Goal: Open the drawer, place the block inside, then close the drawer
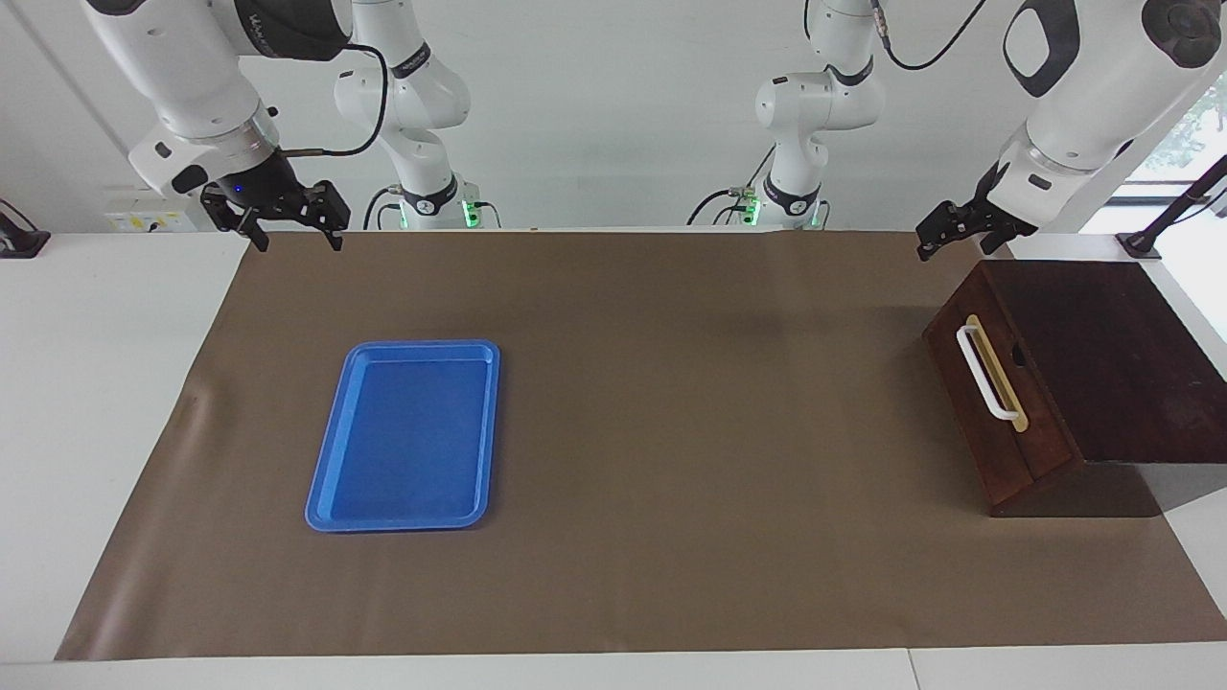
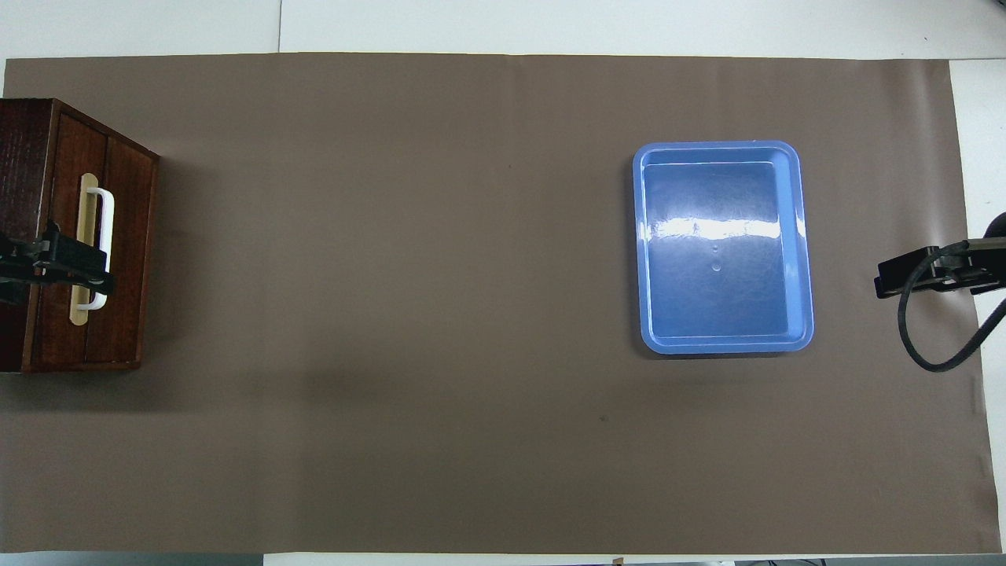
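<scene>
The drawer (image 1: 983, 431) is closed in its dark wooden box (image 1: 1102, 355) at the left arm's end of the table, its white bar handle (image 1: 987, 374) facing the middle of the table. The block is out of view. My left gripper (image 1: 954, 249) hangs open and empty in the air near the box's handle side. In the overhead view the left gripper (image 2: 75, 263) overlaps the handle (image 2: 106, 228) on the drawer (image 2: 126, 251). My right gripper (image 1: 298, 241) waits open and empty, raised over the edge of the mat at the right arm's end, and the right gripper (image 2: 884, 283) shows beside the tray.
A flat blue tray (image 1: 422, 345) lies empty on the brown mat (image 1: 671, 431) toward the right arm's end, and its rim (image 2: 715, 147) shows from above. The mat (image 2: 393, 314) spans the stretch between tray and box.
</scene>
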`<state>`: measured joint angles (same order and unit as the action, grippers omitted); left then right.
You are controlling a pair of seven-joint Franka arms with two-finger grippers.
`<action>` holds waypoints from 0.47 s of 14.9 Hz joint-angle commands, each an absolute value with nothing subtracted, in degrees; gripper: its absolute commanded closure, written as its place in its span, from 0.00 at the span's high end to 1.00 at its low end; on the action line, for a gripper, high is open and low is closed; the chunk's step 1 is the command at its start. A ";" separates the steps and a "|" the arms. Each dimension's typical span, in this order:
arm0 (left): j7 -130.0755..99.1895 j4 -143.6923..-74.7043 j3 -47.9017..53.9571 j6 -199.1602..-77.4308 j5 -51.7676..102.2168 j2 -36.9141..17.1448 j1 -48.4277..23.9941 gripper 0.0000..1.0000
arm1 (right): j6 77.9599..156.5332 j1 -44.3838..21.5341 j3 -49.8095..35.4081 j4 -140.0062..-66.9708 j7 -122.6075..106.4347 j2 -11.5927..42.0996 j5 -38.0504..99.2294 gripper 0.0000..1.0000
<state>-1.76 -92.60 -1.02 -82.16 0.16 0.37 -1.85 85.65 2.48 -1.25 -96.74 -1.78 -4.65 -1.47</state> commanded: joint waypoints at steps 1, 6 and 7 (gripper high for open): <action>-0.18 -91.05 -2.20 -81.12 0.62 -0.09 -3.34 1.00 | 84.11 2.64 -1.49 -95.19 -3.25 -3.87 -1.49 1.00; 0.00 -90.44 -1.76 -81.21 0.44 -0.35 -3.51 1.00 | 83.94 2.55 -1.49 -95.01 -2.81 -3.78 -1.49 1.00; 0.00 -90.44 -1.76 -81.30 0.44 -0.35 -3.78 1.00 | 83.41 2.64 -1.49 -95.01 -2.81 -3.78 -1.41 1.00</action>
